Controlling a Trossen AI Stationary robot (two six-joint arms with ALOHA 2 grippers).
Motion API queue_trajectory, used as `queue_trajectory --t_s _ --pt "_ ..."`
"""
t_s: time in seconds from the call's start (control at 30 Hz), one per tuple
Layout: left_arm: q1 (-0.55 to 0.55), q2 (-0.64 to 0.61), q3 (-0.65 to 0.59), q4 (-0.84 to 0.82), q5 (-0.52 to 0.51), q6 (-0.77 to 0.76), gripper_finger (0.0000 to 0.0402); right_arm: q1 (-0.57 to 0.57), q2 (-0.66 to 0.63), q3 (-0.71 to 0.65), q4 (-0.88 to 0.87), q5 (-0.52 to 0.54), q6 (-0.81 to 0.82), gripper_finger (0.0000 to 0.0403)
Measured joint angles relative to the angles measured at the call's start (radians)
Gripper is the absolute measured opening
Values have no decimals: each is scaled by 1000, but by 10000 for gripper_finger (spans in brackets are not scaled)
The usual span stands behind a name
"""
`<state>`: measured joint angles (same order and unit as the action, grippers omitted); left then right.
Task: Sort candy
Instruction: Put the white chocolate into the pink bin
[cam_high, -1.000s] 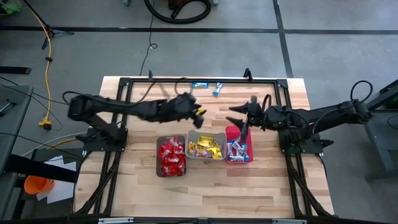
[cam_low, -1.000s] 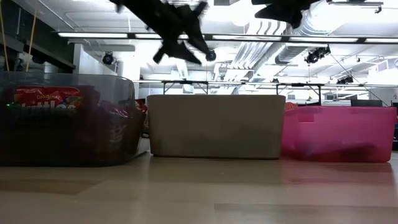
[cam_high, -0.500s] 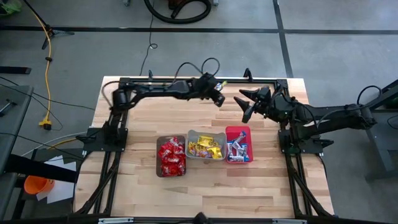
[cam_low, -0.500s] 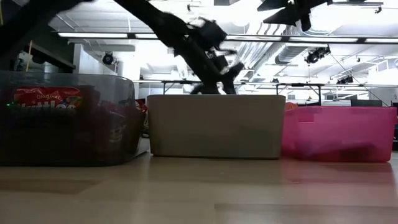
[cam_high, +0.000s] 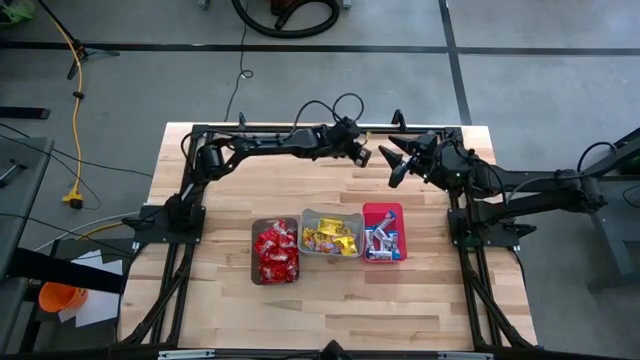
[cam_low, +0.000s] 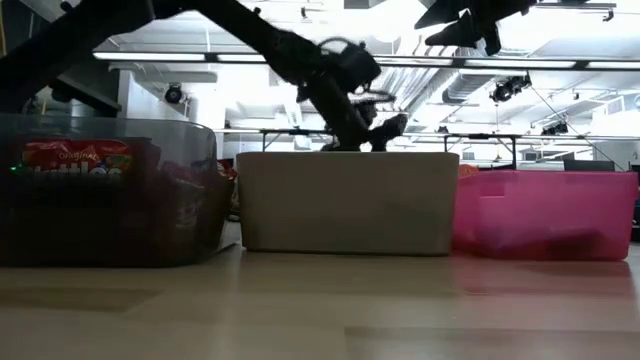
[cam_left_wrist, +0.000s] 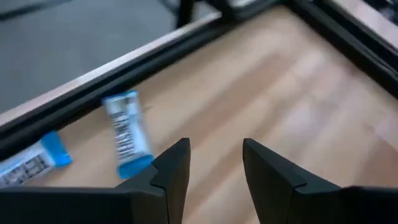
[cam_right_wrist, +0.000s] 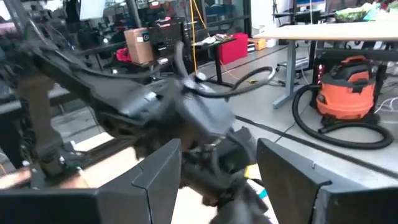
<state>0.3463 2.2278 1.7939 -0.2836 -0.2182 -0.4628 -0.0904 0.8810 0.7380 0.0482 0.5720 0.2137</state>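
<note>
High view, bins: three bins sit in a row on the table (cam_high: 220, 290). The brown bin (cam_high: 275, 252) holds red candy, the grey bin (cam_high: 331, 234) holds yellow candy, and the pink bin (cam_high: 382, 233) holds blue-and-white bars.
High view, arms: the left gripper (cam_high: 362, 156) is past the grey bin, near the table's far edge. The right gripper (cam_high: 393, 160) is just beside it, past the pink bin.
Low view: both grippers hang above the bins.
Left wrist view: the fingers (cam_left_wrist: 174, 165) stand apart and hold nothing. One blue-and-white bar (cam_left_wrist: 127, 134) lies on the wood just beside them. Another bar (cam_left_wrist: 34, 158) lies near it.
Right wrist view: the fingers (cam_right_wrist: 161, 171) are wide apart and hold nothing.
</note>
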Motion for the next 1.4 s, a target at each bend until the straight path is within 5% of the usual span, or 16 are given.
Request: queue_trajectory --t_s 0.17,0.37,0.53,0.73,0.87,1.13,1.4 --pt "-75 -70 7 -109 -35 110 113 -21 -8 0 -11 -4 -79 204" --pt "-142 -154 -85 -234 -317 132 52 -99 -30 1 -145 24 40 199" --pt "-162 -368 -459 -116 -282 83 6 -220 3 0 -309 -86 175 149" --pt "-165 -766 -969 350 -94 71 1 -412 149 0 -263 -349 218 25" --pt "-164 -980 -1167 539 -105 22 1 -541 357 49 -206 -527 252 15" --pt "-163 -1182 -1253 506 -160 40 0 -602 777 306 -234 -719 260 2" --pt "-163 -1200 -1254 455 -126 56 0 -601 1006 483 -285 -720 305 1"
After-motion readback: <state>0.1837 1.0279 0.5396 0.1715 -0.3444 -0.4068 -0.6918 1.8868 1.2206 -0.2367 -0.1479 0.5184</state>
